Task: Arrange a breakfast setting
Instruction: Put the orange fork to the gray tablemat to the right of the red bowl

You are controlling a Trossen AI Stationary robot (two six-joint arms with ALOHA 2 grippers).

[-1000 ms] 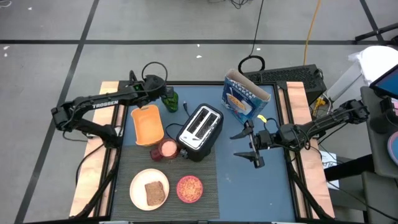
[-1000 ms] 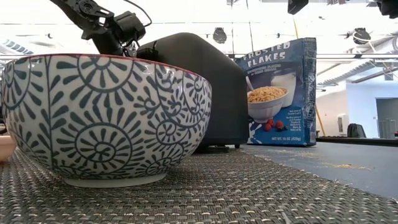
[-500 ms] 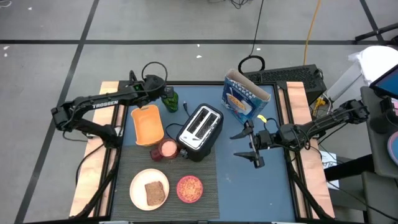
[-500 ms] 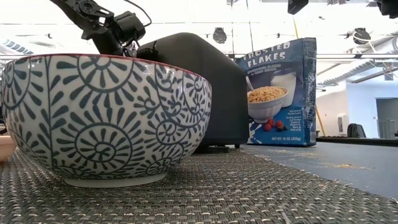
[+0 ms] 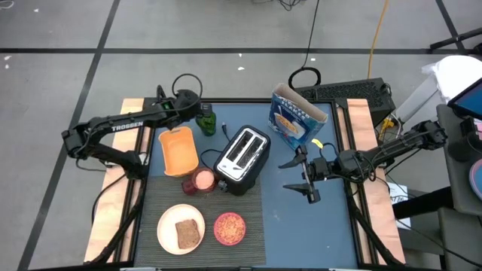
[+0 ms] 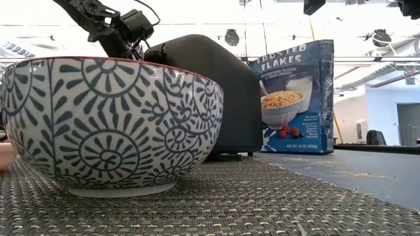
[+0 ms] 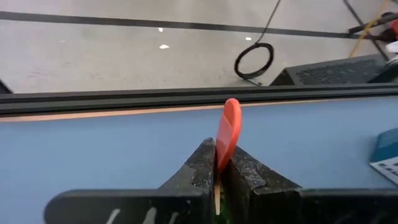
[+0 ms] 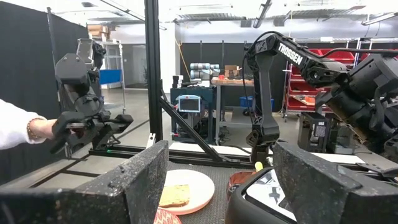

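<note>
Over the table's far left corner, the left gripper (image 5: 202, 114) is clenched on the red spoon handle (image 7: 227, 135), a grip only its wrist view reveals. Plate (image 5: 167, 223) with toast (image 5: 188, 232) and cereal bowl (image 5: 230, 229) sit nearside; right gripper (image 5: 303, 175) waits spread.

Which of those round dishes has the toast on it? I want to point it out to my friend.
Start at the silver-black toaster in the middle of the table. Toward the near edge, two round dishes sit on a dark woven mat. The toast lies on the larger round cream plate, left of the smaller pink bowl of cereal.
</note>
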